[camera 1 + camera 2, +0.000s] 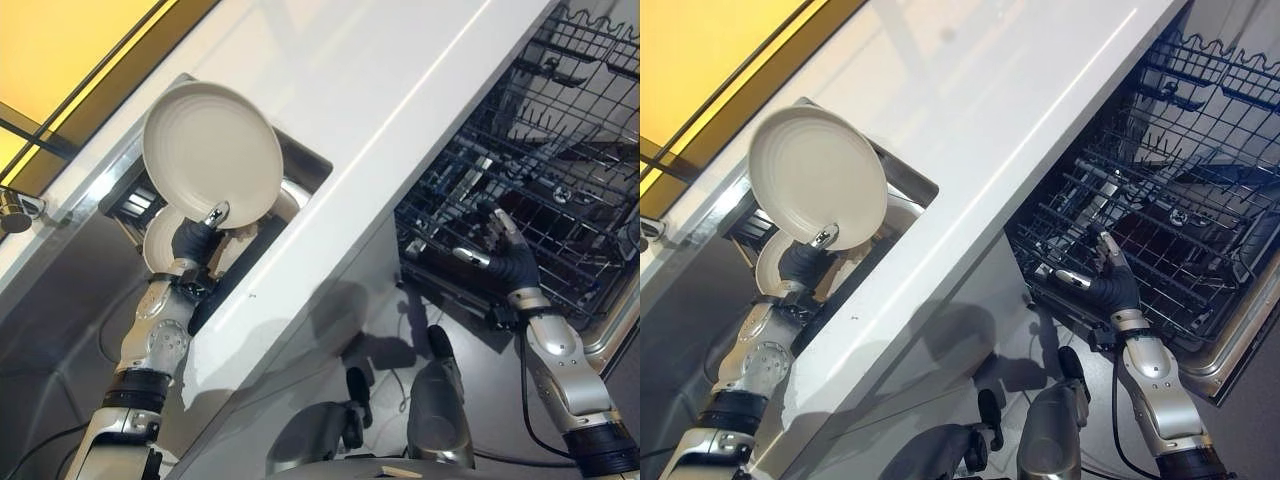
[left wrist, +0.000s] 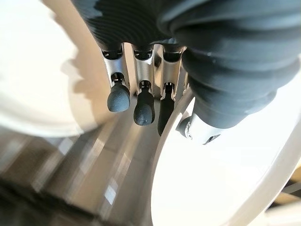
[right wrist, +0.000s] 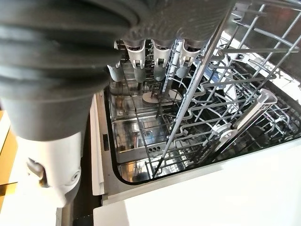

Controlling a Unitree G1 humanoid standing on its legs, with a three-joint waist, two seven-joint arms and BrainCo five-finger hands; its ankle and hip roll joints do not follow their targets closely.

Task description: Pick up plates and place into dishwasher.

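Right hand (image 1: 508, 262): we see it at the front edge of the dishwasher rack (image 1: 560, 170), thumb spread wide; in the right wrist view our fingers (image 3: 159, 70) hang relaxed and straight in front of the wires, gripping nothing.
Left hand (image 1: 195, 240): we hold the raised plate (image 1: 210, 152) by its lower rim, thumb on the face turned to us, fingers behind it.
Raised plate: white, ribbed, lifted on edge above the sink (image 1: 300, 165), its face tilted toward us.
Second plate (image 1: 160, 238): white, lower in the sink, just behind and beside our left hand, partly covered by it.
Counter (image 1: 380, 90): white, running between the sink and the open dishwasher.
Left wrist view: we see our fingers (image 2: 143, 106) curled down along the held plate's rim (image 2: 221, 183), with the other plate (image 2: 33, 80) pale beyond them and the steel sink floor between.
Right wrist view: we see inside the dishwasher (image 3: 141, 136), its steel tub and spray arm under the wire rack.
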